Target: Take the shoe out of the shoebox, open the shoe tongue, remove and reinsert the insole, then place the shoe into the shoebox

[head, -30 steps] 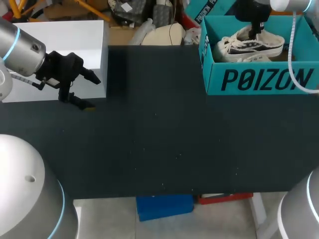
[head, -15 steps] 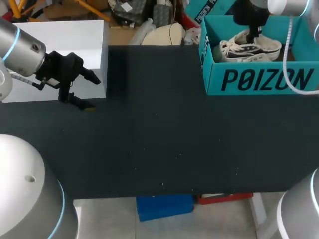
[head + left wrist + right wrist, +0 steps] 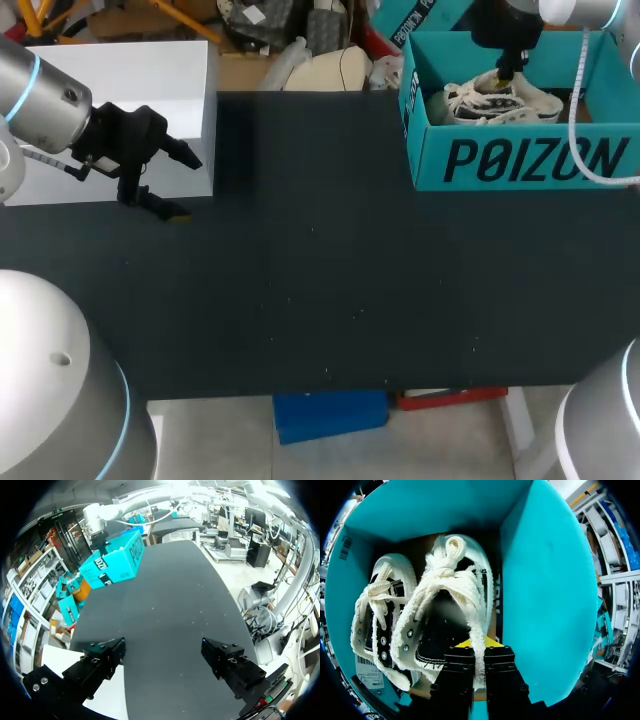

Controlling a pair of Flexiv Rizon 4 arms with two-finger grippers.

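A white canvas shoe (image 3: 492, 102) with black trim lies in the teal shoebox (image 3: 520, 158) at the table's far right. My right gripper (image 3: 507, 68) reaches down into the box. From the right wrist, that gripper (image 3: 473, 656) is shut on the frayed collar edge of the shoe (image 3: 455, 587). A second matching shoe (image 3: 374, 622) lies beside it in the shoebox (image 3: 545, 580). My left gripper (image 3: 178, 184) hangs open and empty at the table's left edge. In the left wrist view this gripper (image 3: 162, 654) holds nothing, with the shoebox (image 3: 114, 560) far ahead of it.
A white box (image 3: 120, 100) stands at the back left, just behind the left gripper. The dark table mat (image 3: 320, 280) stretches between the two arms.
The right gripper has gone down with the shoe, which now sits lower inside the shoebox. The left arm has not moved.
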